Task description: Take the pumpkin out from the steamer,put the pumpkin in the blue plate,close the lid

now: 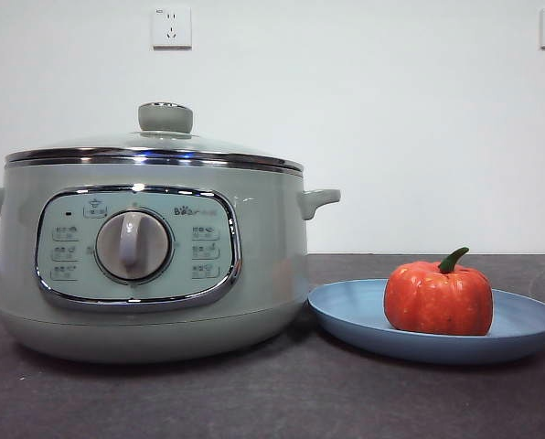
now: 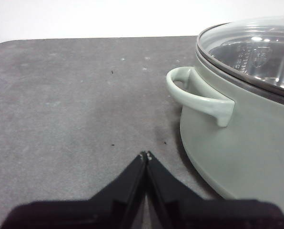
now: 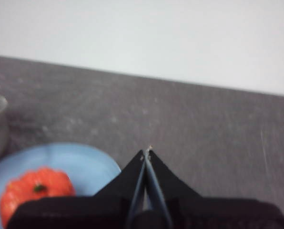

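A: Two grippers, and neither holds anything. The left gripper has its jaws pressed together, tips touching, above bare dark table. The right gripper is pinched together the same way.

B: Where is the pumpkin relative to them?

A: It sits upright in the blue plate, green stem curving up. In the right wrist view the pumpkin shows beside that gripper's body, near it but apart, with the plate under it. The left gripper is over by the steamer instead, close to one side handle, not touching it.

B: And the lid?

A: The lid rests on the steamer, knob on top. The plate lies just beside the pot's base.

B: What does one view give that the others miss?

A: Only the front view shows the control panel with its dial and the two wall sockets, yet no arm. The left wrist view looks through the glass lid to the shiny metal inside. The right wrist view is blurred, showing only a grey edge of the pot.
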You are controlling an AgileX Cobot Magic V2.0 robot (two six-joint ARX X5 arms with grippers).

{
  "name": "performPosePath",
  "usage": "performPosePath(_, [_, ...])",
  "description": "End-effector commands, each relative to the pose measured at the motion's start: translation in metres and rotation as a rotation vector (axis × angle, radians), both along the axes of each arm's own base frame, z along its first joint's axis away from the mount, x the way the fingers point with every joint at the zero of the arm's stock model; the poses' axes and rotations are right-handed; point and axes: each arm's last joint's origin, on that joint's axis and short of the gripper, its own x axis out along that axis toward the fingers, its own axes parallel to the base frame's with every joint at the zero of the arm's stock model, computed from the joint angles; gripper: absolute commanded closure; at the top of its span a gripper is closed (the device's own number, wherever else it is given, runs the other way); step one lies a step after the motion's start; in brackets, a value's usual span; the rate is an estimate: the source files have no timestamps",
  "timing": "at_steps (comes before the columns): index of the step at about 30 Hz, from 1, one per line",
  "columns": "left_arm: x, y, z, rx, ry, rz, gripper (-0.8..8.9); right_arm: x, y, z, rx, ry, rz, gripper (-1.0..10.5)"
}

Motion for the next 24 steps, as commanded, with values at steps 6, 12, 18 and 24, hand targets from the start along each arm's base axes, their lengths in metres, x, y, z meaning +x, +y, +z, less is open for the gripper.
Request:
performPosePath(6, [0.001, 0.000, -0.005, -0.011, 0.013, 0.001, 8.16, -0.001, -0.001, -0.028, 0.039, -0.003, -0.015, 9.6])
performPosePath(12, [0.001, 0.000, -0.005, -0.011, 0.013, 0.001, 8.16, 0.000, -0.001, -0.043, 0.068, 0.084, -0.026, 9.6])
performPosePath(18, [0.001, 0.000, -0.005, -0.011, 0.012, 0.001, 8.16, 0.001, -0.001, -0.044, 0.084, 0.103, -0.030, 9.6])
performPosePath(24, [0.001, 0.000, -0.005, -0.011, 0.012, 0.001, 8.16, 0.001, -0.001, -0.044, 0.084, 0.103, -0.030, 9.6])
